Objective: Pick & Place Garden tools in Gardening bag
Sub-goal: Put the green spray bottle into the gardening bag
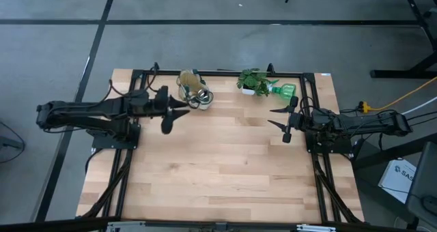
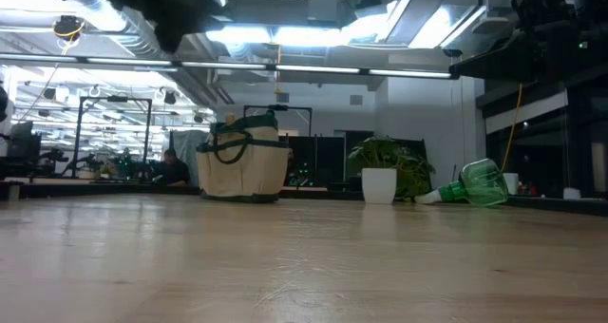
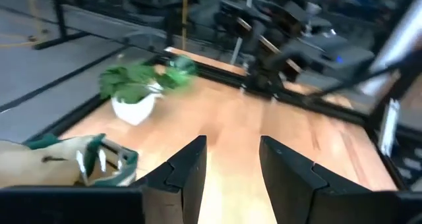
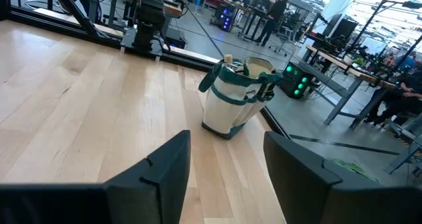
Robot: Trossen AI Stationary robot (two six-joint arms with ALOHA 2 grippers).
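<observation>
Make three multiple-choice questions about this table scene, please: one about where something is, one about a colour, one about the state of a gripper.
1. Where does the green plastic tool lie?
A. Inside the gardening bag
B. On the table beside the plant in the white pot
C. In the left gripper

2. What colour is the trim of the gardening bag?
A. Dark green
B. Red
C. Yellow

3. What is the state of the right gripper?
A. Shut on the green plastic tool
B. Shut on the bag's handle
C. Open and holding nothing

Answers:
1 B: the green plastic tool lies on the table next to the plant in its white pot.
2 A: the gardening bag is tan with dark green trim and handles.
3 C: the right gripper has its fingers apart with only bare table between them; the left gripper is open too.
</observation>
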